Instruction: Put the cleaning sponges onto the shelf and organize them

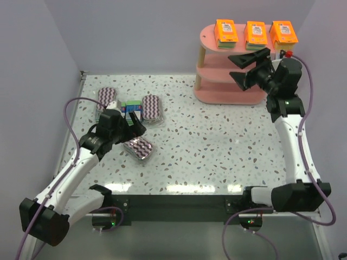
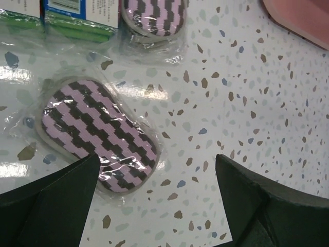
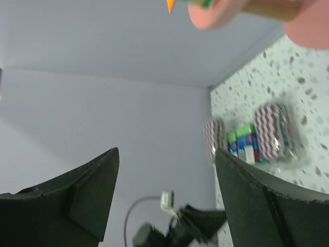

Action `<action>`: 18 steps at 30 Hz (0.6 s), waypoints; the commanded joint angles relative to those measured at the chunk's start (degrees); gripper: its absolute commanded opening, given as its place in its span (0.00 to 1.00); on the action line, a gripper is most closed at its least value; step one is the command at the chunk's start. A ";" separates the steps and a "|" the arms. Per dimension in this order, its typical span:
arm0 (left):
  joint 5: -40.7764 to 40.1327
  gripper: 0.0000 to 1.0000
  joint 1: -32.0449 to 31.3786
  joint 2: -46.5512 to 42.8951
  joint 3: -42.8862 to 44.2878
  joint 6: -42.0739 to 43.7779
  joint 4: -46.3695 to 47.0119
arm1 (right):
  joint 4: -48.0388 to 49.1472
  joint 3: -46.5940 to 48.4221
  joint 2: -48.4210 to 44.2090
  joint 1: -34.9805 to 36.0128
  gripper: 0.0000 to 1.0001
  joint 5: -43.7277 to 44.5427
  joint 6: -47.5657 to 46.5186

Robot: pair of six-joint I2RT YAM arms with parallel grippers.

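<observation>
Three orange sponge packs [image 1: 226, 32] [image 1: 256, 33] [image 1: 284, 32] sit in a row on the top tier of the pink shelf [image 1: 217, 93]. My right gripper [image 1: 232, 66] [image 3: 164, 159] hangs open and empty in front of the shelf's middle tier, pointing left. On the table lie three purple-white zigzag packs [image 1: 138, 147] [image 1: 152, 106] [image 1: 107, 96] and blue-green boxes [image 1: 132, 108]. My left gripper [image 1: 136, 125] [image 2: 157, 170] is open well above the table, with the nearest zigzag pack [image 2: 97, 134] beside its left finger [image 2: 61, 200], untouched.
Grey walls close the table at the back and both sides. The shelf's foot [image 2: 303, 15] shows at the top right of the left wrist view. The right wrist view looks across to the far packs [image 3: 275, 131] and the left arm [image 3: 180, 231].
</observation>
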 commanded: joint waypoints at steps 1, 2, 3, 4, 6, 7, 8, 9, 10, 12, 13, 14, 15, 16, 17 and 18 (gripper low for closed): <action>1.82 1.00 7.32 3.46 -1.88 3.47 0.50 | -17.27 -3.54 -7.93 0.82 0.79 -6.55 -16.69; 3.67 0.99 9.27 3.99 -3.54 4.43 1.38 | -20.03 -4.87 -9.00 1.26 0.79 -7.34 -19.41; 6.30 0.97 11.12 4.86 -4.43 4.88 2.25 | -22.50 -6.28 -9.96 1.87 0.79 -7.09 -24.66; 7.20 0.96 13.83 5.22 -5.13 5.14 4.35 | -26.96 -9.16 -11.80 3.18 0.79 -7.00 -26.72; 8.95 0.93 15.70 6.97 -6.98 5.15 7.25 | -30.32 -14.17 -13.30 5.38 0.79 -6.39 -30.68; 10.01 0.92 16.14 7.85 -7.42 4.80 8.23 | -31.21 -15.77 -14.71 8.79 0.80 -5.17 -31.39; 11.15 0.90 16.23 8.64 -8.30 4.01 9.20 | -31.75 -17.43 -15.68 11.17 0.80 -3.59 -31.83; 12.73 0.89 16.32 10.04 -8.91 3.48 11.38 | -31.93 -20.67 -16.38 13.46 0.80 -0.27 -31.66; 13.61 0.89 16.23 10.40 -9.70 2.78 12.97 | -31.67 -22.44 -17.09 17.57 0.80 0.90 -31.22; 15.19 0.88 16.32 10.59 -12.86 0.33 16.40 | -30.00 -26.31 -19.63 20.41 0.81 2.92 -28.33; 16.42 0.87 16.23 10.58 -13.92 -0.47 19.89 | -27.64 -30.07 -20.34 21.99 0.81 2.93 -27.27; 16.87 0.86 16.23 10.67 -15.84 -1.87 21.32 | -26.40 -31.76 -21.30 22.61 0.82 3.02 -25.87; 17.92 0.86 16.23 10.76 -16.73 -2.50 23.68 | -25.69 -33.08 -21.40 23.14 0.82 3.37 -25.42; 18.88 0.85 16.23 10.93 -17.61 -3.02 24.84 | -24.82 -35.10 -21.31 23.93 0.82 4.15 -25.24; 19.68 0.83 16.23 11.37 -19.36 -3.99 25.81 | -24.11 -35.73 -21.05 24.11 0.82 4.16 -25.42; 20.99 0.82 15.97 11.90 -20.25 -4.43 26.60 | -23.76 -36.34 -19.83 24.38 0.82 4.08 -25.59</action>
